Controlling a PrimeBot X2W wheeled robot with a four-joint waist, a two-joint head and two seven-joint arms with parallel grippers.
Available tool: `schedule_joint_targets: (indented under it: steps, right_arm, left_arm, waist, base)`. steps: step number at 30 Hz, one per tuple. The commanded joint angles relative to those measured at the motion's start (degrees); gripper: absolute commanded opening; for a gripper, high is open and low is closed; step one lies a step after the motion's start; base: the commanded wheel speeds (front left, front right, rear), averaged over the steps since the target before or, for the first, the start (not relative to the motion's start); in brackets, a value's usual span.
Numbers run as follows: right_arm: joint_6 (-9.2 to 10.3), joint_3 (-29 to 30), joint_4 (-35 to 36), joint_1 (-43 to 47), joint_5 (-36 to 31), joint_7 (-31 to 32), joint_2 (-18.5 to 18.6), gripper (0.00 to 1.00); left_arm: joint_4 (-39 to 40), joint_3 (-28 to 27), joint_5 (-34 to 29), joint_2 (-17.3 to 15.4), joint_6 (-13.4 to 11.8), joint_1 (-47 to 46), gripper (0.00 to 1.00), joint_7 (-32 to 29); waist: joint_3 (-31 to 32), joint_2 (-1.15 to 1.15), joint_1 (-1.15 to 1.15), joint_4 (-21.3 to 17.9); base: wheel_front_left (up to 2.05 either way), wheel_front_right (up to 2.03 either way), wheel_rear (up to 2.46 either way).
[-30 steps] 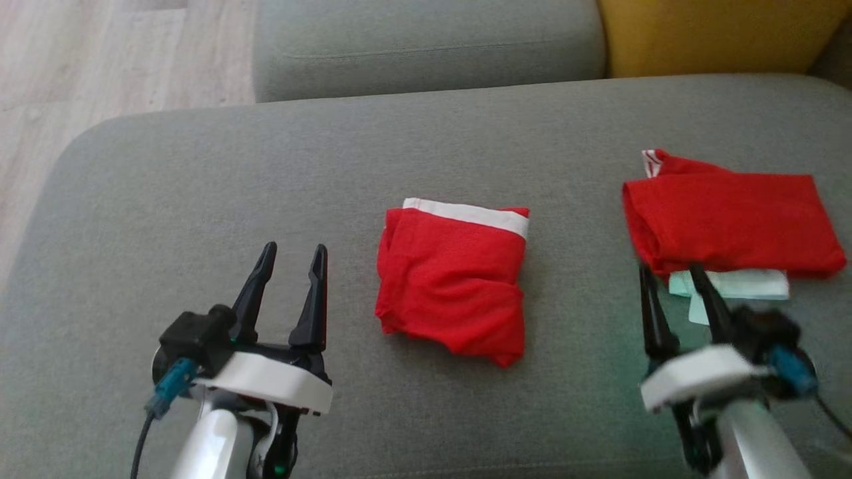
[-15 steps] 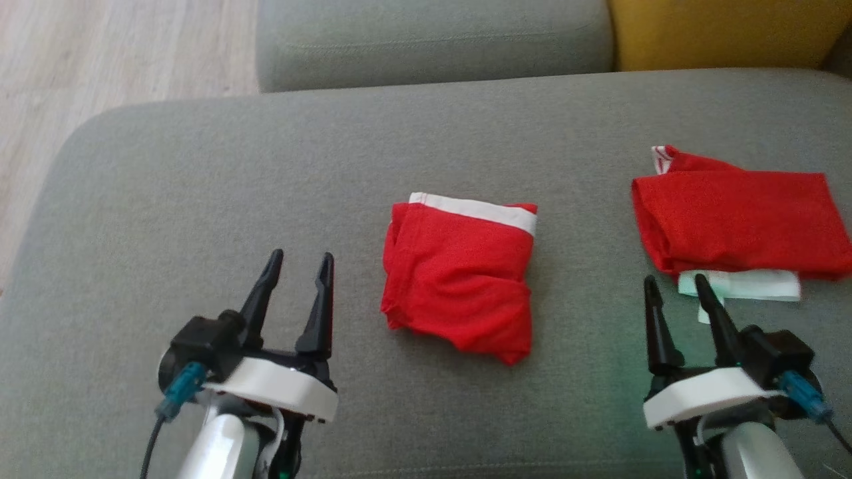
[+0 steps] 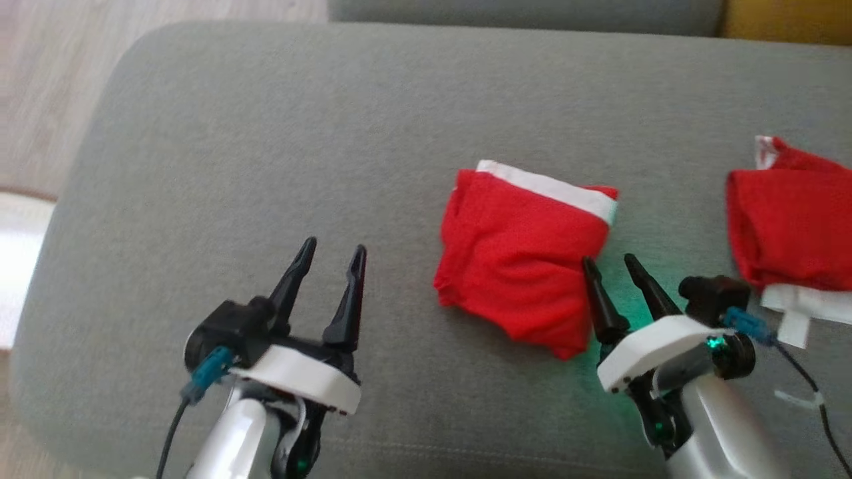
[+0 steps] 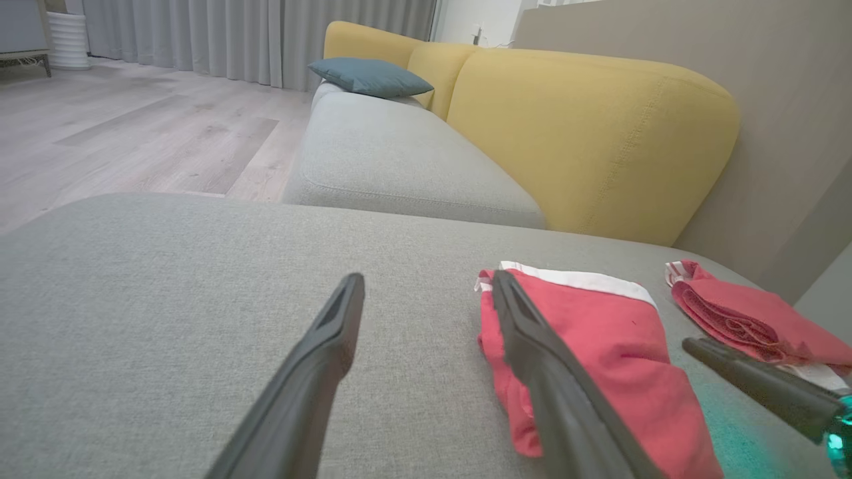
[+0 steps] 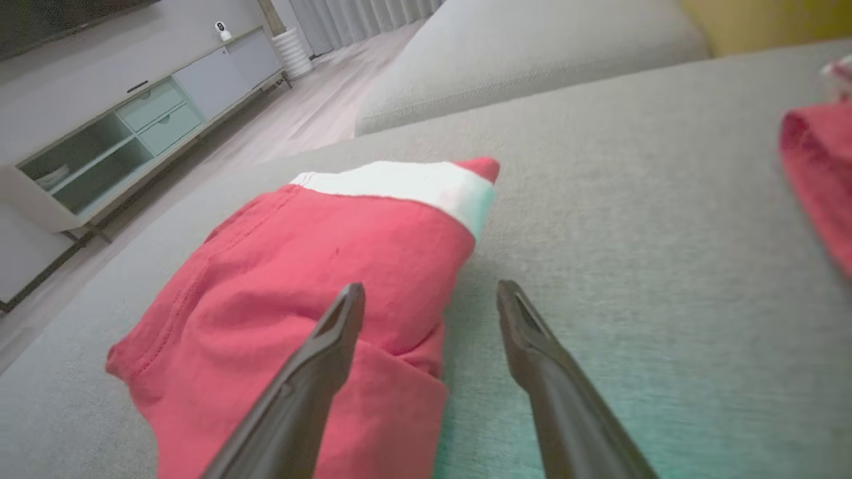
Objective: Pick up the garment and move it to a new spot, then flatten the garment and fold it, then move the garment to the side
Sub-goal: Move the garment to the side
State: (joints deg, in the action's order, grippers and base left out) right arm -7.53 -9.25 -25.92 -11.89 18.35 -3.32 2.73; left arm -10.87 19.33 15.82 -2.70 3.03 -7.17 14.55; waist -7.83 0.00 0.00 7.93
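A folded red garment with a white band (image 3: pixel 519 253) lies on the grey cushion (image 3: pixel 266 133); it also appears in the left wrist view (image 4: pixel 599 359) and the right wrist view (image 5: pixel 299 266). My right gripper (image 3: pixel 609 267) is open at the garment's right edge, one fingertip over the red cloth and the other over bare cushion (image 5: pixel 430 296). Well to the left of the garment, my left gripper (image 3: pixel 333 256) is open and holds nothing (image 4: pixel 426 286).
A second folded red garment (image 3: pixel 792 226) lies at the far right on a white cloth (image 3: pixel 799 306). Behind the cushion stand a grey sofa seat (image 4: pixel 393 153) and yellow backrests (image 4: pixel 586 133). The cushion's left edge drops to wooden floor (image 3: pixel 46 93).
The head view has shifted, so the scene sits further right and higher. My right gripper has moved left from beside the far-right garment to the middle garment's right edge. The left arm holds its pose.
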Motion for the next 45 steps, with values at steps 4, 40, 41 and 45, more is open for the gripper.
schedule_joint_targets:
  steps: [4,40,41,45]
  right_arm:
    - [0.04,-1.9,-3.9,-4.7,4.9,1.9,0.2,1.0]
    - [0.04,-19.2,-1.4,-17.4,-3.2,12.4,35.7,0.0]
    - [0.04,-20.0,-0.9,-18.1,-2.7,13.0,37.7,0.0]
    - [0.04,-23.0,-0.6,-20.6,-2.0,14.6,43.4,0.0]
  left_arm:
    - [1.8,-0.8,0.8,-0.2,-0.1,-3.7,1.0,0.4]
    - [2.6,-3.4,0.3,-0.2,-0.1,-3.4,1.0,0.4]
    - [2.7,-3.3,0.3,-0.2,0.0,-3.6,1.0,0.4]
    - [2.9,-2.7,0.7,-0.2,0.1,-4.5,1.0,0.4]
  waist:
    - [-3.3,0.0,0.0,4.3]
    - [-1.6,0.0,0.0,-8.7]
    - [-2.1,0.0,0.0,-8.6]
    - [-3.8,0.0,0.0,-7.9]
  base:
    - [0.0,0.0,0.0]
    - [0.0,0.0,0.0]
    - [0.0,0.0,0.0]
    - [0.0,0.0,0.0]
